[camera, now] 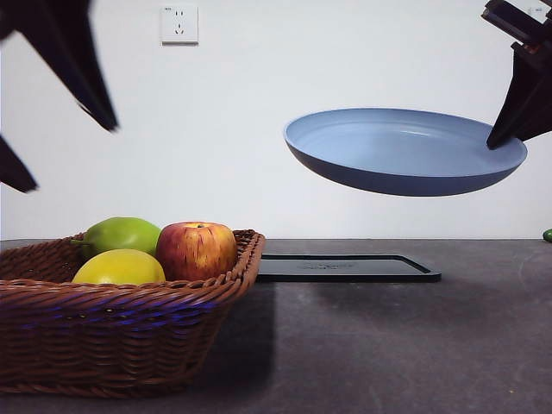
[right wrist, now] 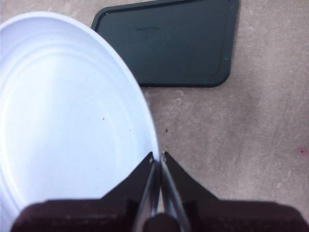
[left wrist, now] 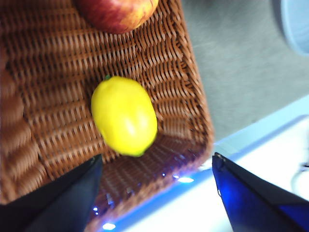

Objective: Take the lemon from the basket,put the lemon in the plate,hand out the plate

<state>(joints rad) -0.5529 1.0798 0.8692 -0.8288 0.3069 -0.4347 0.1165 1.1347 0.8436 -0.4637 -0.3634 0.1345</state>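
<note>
Lemon lies alone on the wicker floor of the basket, at the centre of the left wrist picture and low left in the front view, with the red-yellow apple and green apple just beside it. Its skin looks smooth and glossy, so it is probably slippery and firm, light enough for the jaws but liable to roll or squirt out if pinched off-centre; taking it across its narrow middle seems safest. Left gripper hovers above the basket with jaws spread wide and nothing between them, the lemon showing near the gap. Right gripper has its jaws pinched tight on the rim of the plate, which hangs tilted in the air at the upper right of the front view, above the black tray. Held by one edge only, the stiff plate will likely want to tip once the fruit's weight lands in it.
</note>
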